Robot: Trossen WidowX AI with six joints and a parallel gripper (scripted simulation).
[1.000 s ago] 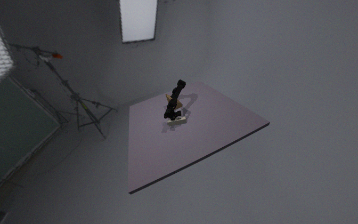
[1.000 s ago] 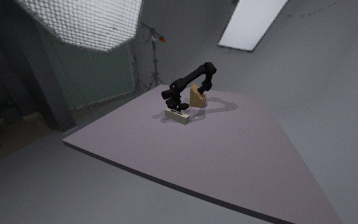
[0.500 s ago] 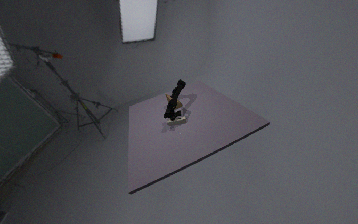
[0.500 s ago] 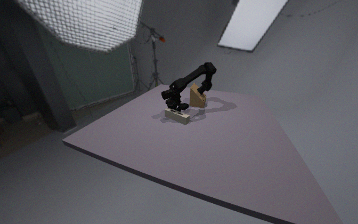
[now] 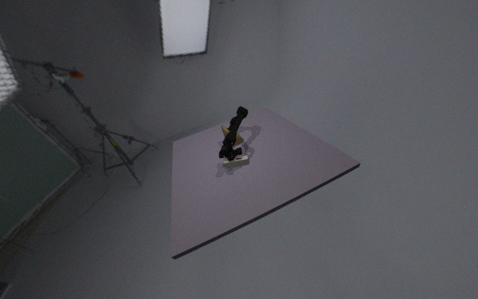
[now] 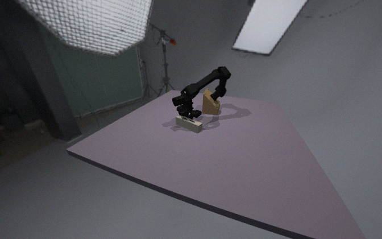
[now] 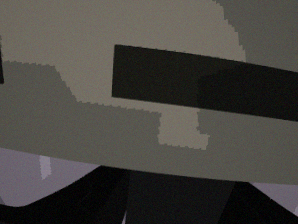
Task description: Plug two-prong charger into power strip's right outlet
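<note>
The cream power strip (image 5: 237,164) (image 6: 187,124) lies on the table, and its pale top fills most of the wrist view (image 7: 45,115). A long dark recess (image 7: 160,75) crosses that top, with a shorter dark edge at the far left. My gripper (image 5: 232,158) (image 6: 189,117) is low at the strip's top, pointing down. In the wrist view its black fingers show at the bottom edge, with a dark grey block (image 7: 180,200) between them, likely the charger. The gripper is shut on it. The prongs are hidden, and I cannot tell whether they are in the outlet.
A tan wedge-shaped block (image 5: 238,140) (image 6: 210,106) stands behind the strip, beneath the arm's span. The arm (image 5: 235,124) (image 6: 204,81) arches over from behind. The pinkish table (image 5: 284,171) (image 6: 241,159) has its front edge well away from the strip. Light panels and a stand are in the background.
</note>
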